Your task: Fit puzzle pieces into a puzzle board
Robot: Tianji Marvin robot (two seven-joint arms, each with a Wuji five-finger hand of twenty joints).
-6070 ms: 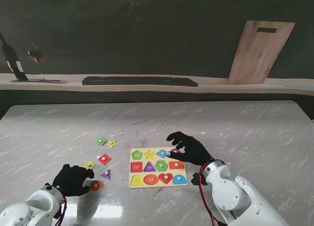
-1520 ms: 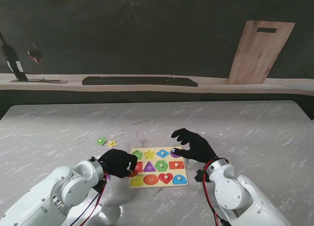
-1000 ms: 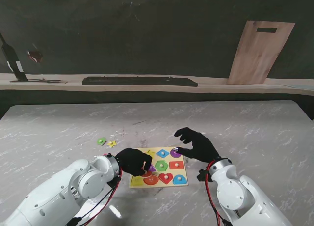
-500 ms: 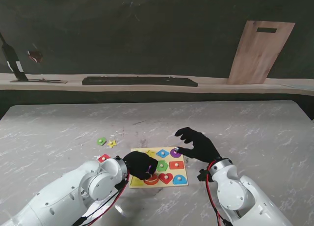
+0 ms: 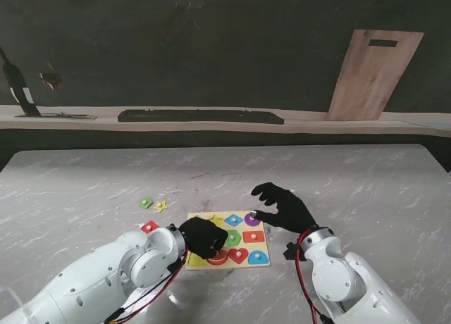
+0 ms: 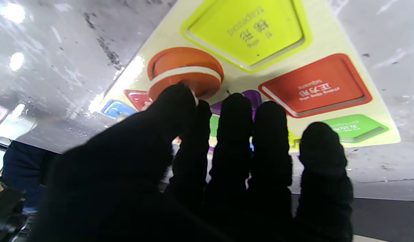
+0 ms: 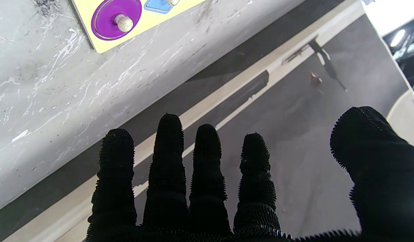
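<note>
While the left hand (image 5: 203,237) hangs over the near-left part of the puzzle board (image 5: 248,260), its thumb and forefinger pinch the peg of an orange oval piece (image 6: 185,76), which the left wrist view shows hovering at the board's edge, just beside the empty yellow recess (image 6: 247,32) and not yet down in any slot. By my reading the step in hand is seating this oval; its own recess is hidden by the piece and the fingers (image 6: 235,134), so whether it sits squarely over the hole cannot be told. The empty red square recess (image 6: 316,89) and a green recess (image 6: 353,126) lie open nearby, so more pieces remain to be placed. Out on the table, a red piece (image 5: 149,226), a green piece (image 5: 145,202) and a yellow star (image 5: 161,206) wait to the left of the board. The right hand (image 5: 280,208) floats past the board's far-right corner, fingers spread and holding nothing, near the seated purple circle (image 7: 116,14). Next the oval probably needs lining up with its outline, then lowering flat before the pinch lets go.
</note>
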